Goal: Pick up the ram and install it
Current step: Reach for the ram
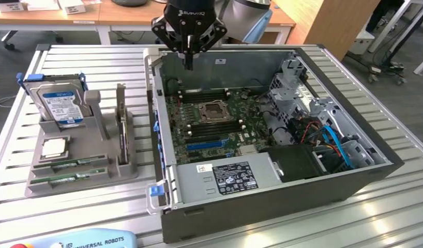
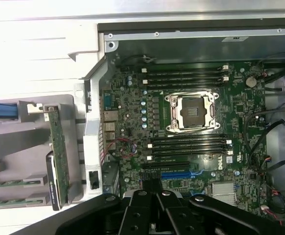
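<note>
Two ram sticks lie flat in slots at the front of a grey holder, on the exterior view's left; in the wrist view the ram shows as thin green strips. My gripper hangs high over the far wall of the open computer case, well away from the ram. Its fingers are shut with nothing between them. Below lies the motherboard, with black memory slots on either side of the processor socket.
The holder also carries a blue-labelled hard drive, a square silver chip and an upright green card. Inside the case are a power supply, a drive cage and cables. All stands on a slatted metal table.
</note>
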Available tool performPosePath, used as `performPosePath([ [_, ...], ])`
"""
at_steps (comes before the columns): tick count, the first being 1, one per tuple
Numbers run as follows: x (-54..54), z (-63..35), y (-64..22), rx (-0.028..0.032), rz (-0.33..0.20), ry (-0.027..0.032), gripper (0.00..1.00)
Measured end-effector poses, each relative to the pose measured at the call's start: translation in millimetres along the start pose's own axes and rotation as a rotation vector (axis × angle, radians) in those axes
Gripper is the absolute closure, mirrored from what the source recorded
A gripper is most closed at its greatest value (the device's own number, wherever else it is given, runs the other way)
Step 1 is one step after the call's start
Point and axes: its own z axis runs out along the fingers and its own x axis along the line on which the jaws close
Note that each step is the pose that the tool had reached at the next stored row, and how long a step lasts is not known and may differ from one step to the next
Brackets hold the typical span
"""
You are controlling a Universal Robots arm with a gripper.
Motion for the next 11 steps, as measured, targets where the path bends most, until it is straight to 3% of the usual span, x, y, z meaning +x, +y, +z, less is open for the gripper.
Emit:
performPosePath([
  [11, 12.9, 0.1, -1.0, 0.0, -0.002, 0.0001, 0.9],
])
